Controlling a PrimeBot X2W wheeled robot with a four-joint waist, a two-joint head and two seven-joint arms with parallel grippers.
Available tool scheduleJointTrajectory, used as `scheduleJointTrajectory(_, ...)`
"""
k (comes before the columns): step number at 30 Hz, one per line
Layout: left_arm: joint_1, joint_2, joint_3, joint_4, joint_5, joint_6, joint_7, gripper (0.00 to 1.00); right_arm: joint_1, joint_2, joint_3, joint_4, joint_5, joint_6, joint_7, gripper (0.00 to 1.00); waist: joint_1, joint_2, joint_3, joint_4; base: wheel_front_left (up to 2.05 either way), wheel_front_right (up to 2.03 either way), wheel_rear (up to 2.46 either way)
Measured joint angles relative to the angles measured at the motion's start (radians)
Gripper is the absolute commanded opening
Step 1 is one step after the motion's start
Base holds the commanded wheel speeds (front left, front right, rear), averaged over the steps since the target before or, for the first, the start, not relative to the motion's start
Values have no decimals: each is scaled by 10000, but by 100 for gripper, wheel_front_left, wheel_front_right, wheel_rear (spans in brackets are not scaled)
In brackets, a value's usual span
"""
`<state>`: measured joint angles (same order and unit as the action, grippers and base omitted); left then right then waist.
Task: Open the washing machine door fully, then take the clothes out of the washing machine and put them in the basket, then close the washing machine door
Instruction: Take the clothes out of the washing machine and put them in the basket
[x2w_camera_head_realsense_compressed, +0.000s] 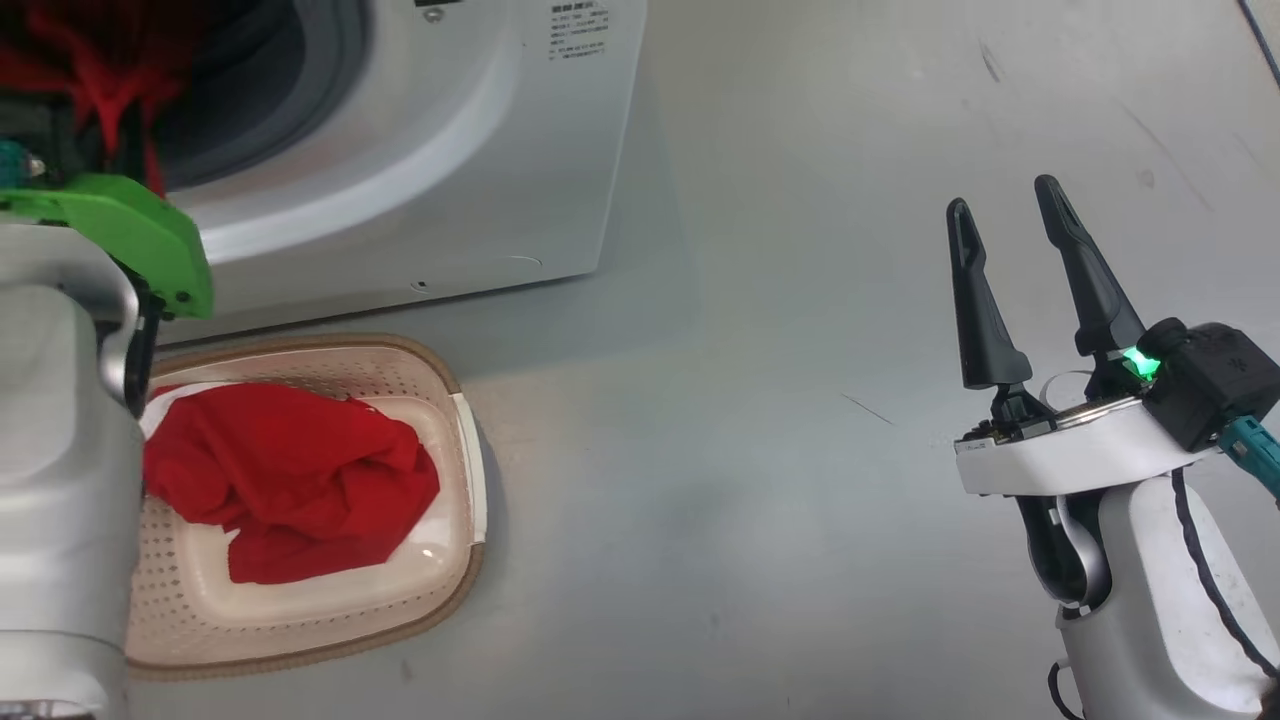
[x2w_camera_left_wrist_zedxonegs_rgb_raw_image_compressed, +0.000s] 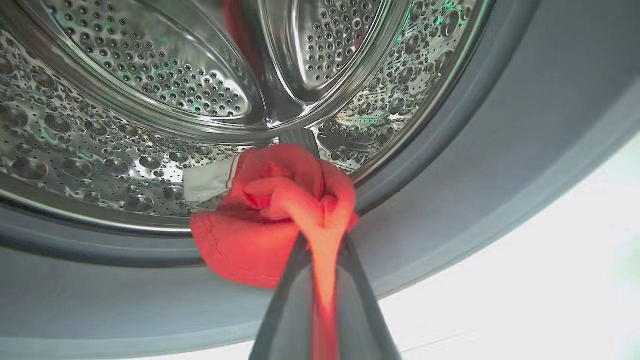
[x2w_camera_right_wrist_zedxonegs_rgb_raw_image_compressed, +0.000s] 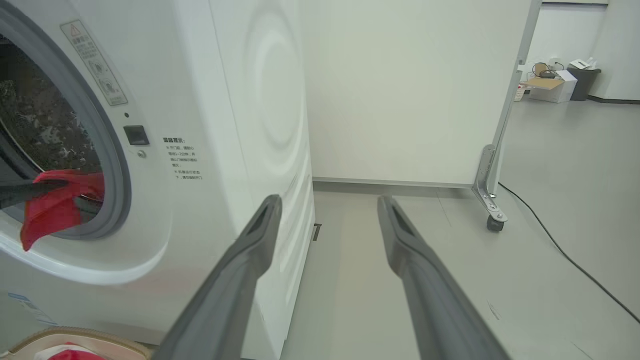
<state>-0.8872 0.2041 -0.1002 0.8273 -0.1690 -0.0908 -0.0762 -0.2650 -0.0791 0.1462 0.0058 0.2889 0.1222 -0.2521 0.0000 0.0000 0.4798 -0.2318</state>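
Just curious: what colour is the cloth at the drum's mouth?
Bright red cloth, best in left wrist view.

red clothes (x2w_camera_left_wrist_zedxonegs_rgb_raw_image_compressed: 250, 240) bunched at washing machine (x2w_camera_head_realsense_compressed: 480, 150) mouth; more in basket (x2w_camera_head_realsense_compressed: 300, 368)

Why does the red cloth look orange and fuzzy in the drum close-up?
Left wrist view: the clothes pinched in the left tool sit close to the lens, so they blur and bleach orange; the washing machine front at lower right is blown out white. Right wrist view: the right tool looks soft, the room behind crisp. Head view: sharp, a small glint in the basket.
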Motion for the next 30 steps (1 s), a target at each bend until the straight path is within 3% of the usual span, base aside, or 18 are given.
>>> scheduleJointTrajectory(12,1388,-558,-671,42,0,-217,-1381,0,825,-73,-117,224,-4,0,0,100,0,0,-1377,1138,0,0,0)
scheduleJointTrajectory(30,3277,-1039,-938,-959,-309,-293,-1728,0,1793,-94,-159,322,-2,0,0,100,0,0,-3120,2226,0,0,0)
